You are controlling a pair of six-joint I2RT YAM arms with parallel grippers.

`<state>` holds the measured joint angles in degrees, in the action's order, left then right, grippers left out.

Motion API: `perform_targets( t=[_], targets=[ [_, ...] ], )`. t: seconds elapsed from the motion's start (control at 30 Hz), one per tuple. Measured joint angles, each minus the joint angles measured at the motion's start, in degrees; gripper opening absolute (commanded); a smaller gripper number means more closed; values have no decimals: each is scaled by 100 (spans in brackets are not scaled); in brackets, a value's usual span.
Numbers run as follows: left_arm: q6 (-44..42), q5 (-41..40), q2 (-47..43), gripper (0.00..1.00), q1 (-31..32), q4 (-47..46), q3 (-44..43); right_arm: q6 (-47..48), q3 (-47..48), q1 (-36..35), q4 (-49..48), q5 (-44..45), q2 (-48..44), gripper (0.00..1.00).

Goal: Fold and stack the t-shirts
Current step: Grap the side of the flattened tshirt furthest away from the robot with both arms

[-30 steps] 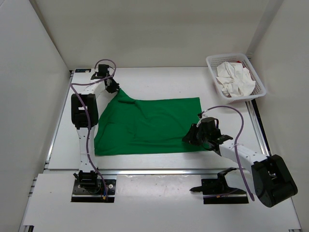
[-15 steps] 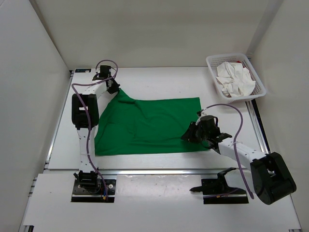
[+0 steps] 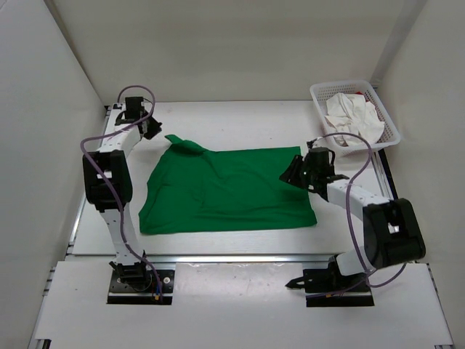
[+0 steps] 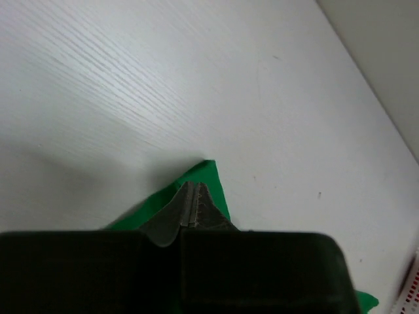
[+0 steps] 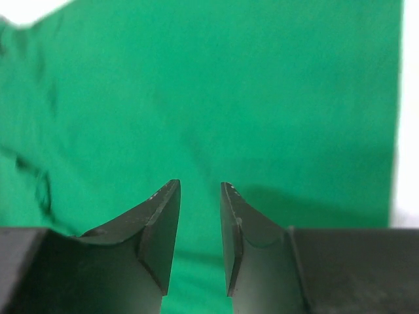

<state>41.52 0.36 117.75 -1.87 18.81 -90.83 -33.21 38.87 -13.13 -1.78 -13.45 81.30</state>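
The green t-shirt (image 3: 225, 190) lies spread flat in the middle of the table. My left gripper (image 3: 152, 131) is at its far-left corner. In the left wrist view the jaws (image 4: 192, 185) are shut, and the green corner (image 4: 211, 180) sticks out around the tips. My right gripper (image 3: 291, 173) hovers over the shirt's far-right part. It is open and empty, with green cloth (image 5: 262, 85) below the fingertips (image 5: 200, 187). The white t-shirt (image 3: 354, 120) lies crumpled in the basket. The red t-shirt is mostly hidden.
The white mesh basket (image 3: 318, 106) stands at the far right corner of the table. White walls enclose the table at the left, back and right. A metal rail runs along the near edge. Purple cables loop over both arms.
My left gripper moved left, rising above the shirt's far-left corner. My right gripper swung from the shirt's near-right edge to its far-right part.
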Motion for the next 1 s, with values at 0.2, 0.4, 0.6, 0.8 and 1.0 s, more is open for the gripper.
perform_targets(
  t=[0.2,0.4,0.6,0.8,1.0],
  targets=[
    [70,103,-420,0,-31,-251,341,299,960,393,-2,404,960,34],
    [92,223,-472,0,-42,-302,791,647,2175,807,131,883,1923,35],
    [-72,225,-184,26,-44,-103,348,892,2789,855,328,1150,2546,35],
    [-138,214,455,33,-15,7,-138,953,2787,870,433,1163,2601,35],
    [-175,203,916,34,20,214,-310,970,2682,870,400,1113,2599,35]
  ],
)
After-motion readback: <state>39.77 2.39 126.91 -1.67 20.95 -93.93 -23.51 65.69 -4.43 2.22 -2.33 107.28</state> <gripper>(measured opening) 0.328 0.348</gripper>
